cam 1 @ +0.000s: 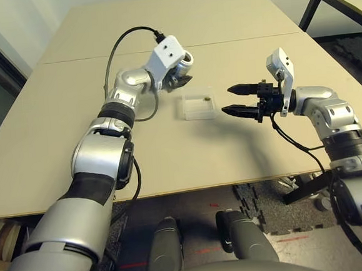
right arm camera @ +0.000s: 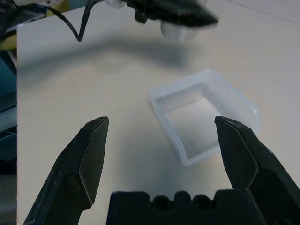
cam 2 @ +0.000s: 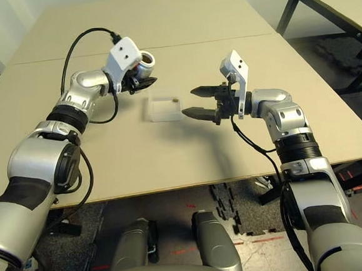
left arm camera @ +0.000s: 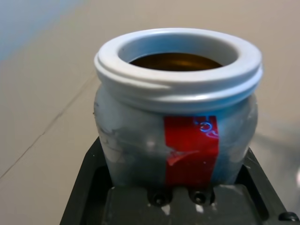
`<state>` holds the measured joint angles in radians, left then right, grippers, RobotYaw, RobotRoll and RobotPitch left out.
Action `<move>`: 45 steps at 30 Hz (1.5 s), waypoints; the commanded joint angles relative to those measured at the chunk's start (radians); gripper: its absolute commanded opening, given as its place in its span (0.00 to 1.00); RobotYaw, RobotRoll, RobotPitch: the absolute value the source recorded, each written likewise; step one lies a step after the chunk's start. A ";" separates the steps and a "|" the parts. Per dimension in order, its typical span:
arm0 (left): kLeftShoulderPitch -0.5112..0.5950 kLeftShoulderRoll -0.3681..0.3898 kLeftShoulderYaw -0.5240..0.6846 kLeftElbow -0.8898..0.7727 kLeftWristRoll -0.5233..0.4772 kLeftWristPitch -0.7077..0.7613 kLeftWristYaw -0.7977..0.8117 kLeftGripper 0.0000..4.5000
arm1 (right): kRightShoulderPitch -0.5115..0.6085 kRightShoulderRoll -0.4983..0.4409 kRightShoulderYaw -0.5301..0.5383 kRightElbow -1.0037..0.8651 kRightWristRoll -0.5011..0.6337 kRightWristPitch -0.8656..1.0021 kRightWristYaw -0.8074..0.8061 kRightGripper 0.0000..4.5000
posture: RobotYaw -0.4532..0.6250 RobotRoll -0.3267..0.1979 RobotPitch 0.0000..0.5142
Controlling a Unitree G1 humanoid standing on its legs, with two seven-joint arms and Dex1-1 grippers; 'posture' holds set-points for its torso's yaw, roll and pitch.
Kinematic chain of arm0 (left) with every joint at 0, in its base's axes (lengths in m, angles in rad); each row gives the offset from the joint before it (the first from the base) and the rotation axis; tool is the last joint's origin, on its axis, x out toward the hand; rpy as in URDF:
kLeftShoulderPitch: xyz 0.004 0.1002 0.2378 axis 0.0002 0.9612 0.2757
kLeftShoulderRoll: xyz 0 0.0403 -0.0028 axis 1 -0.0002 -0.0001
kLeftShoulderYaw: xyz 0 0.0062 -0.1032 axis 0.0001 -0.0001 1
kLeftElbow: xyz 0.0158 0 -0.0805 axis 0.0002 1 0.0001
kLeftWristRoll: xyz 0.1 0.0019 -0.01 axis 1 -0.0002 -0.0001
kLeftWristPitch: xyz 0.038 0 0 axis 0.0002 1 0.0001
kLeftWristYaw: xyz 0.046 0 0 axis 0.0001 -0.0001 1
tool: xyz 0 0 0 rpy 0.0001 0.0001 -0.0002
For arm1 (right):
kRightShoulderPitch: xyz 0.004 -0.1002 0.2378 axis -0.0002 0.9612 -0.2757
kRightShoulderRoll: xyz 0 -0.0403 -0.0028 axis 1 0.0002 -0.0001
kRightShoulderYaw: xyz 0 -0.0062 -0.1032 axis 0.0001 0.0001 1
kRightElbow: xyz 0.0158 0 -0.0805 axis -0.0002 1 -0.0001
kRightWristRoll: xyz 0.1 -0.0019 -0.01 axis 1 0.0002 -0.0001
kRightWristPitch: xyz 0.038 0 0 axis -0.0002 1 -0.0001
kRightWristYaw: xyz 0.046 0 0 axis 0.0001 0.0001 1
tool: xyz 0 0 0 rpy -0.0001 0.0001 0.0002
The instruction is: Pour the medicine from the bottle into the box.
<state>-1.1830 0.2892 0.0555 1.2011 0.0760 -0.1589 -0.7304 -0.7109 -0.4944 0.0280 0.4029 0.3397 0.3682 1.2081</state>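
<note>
While one bottle (cam 1: 183, 62), one clear box (cam 1: 199, 106) and one tiny dark speck of medicine (cam 1: 207, 99) make up the count, two grippers work over a single tan table (cam 1: 189, 154).

One container, the bottle, is clamped between the left gripper's (cam 1: 178, 77) black fingers, which close snugly on its lower body where the red label sits. It is held above the table with its round mouth turned outward and tilted away from those jaws. Looking into that mouth from the left wrist view, the inside shows dark brown; whether any pills lie there I cannot tell.

As for the other container, the box sits flat on the table, open-topped. It holds the lone speck of medicine, lying close to the box wall on the side nearer the right gripper (cam 1: 231, 100).

That right gripper hovers with its two fingers spread wide and nothing between them. Its fingertips point at the box from just beside it, and the box lies just ahead of the open jaws, not within them. Relative to the left jaws, the box rests below and a little beyond the bottle's mouth, apart from it
</note>
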 commanded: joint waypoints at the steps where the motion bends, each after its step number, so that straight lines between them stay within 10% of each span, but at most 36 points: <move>1: 0.058 0.008 0.056 -0.064 -0.066 0.016 0.075 0.59 | -0.023 0.003 0.003 0.020 0.002 -0.003 0.009 1.00 | 0.38 0.62 0.20; 16: 0.414 -0.037 0.169 -0.370 -0.200 -0.070 0.311 0.59 | -0.025 0.020 -0.003 0.046 0.000 -0.026 -0.008 1.00 | 0.38 0.62 0.20; 44: 0.438 -0.039 0.177 -0.108 -0.203 -0.173 0.357 0.59 | 0.004 0.034 -0.021 0.009 0.022 -0.016 -0.051 1.00 | 0.35 0.62 0.17; 45: 0.439 -0.039 0.176 -0.106 -0.202 -0.175 0.359 0.75 | 0.001 0.034 -0.021 0.012 0.022 -0.018 -0.052 1.00 | 0.35 0.62 0.17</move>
<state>-0.7593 0.2519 0.2338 1.0764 -0.1260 -0.3294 -0.3783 -0.7173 -0.4576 0.0229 0.4290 0.3540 0.3525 1.1603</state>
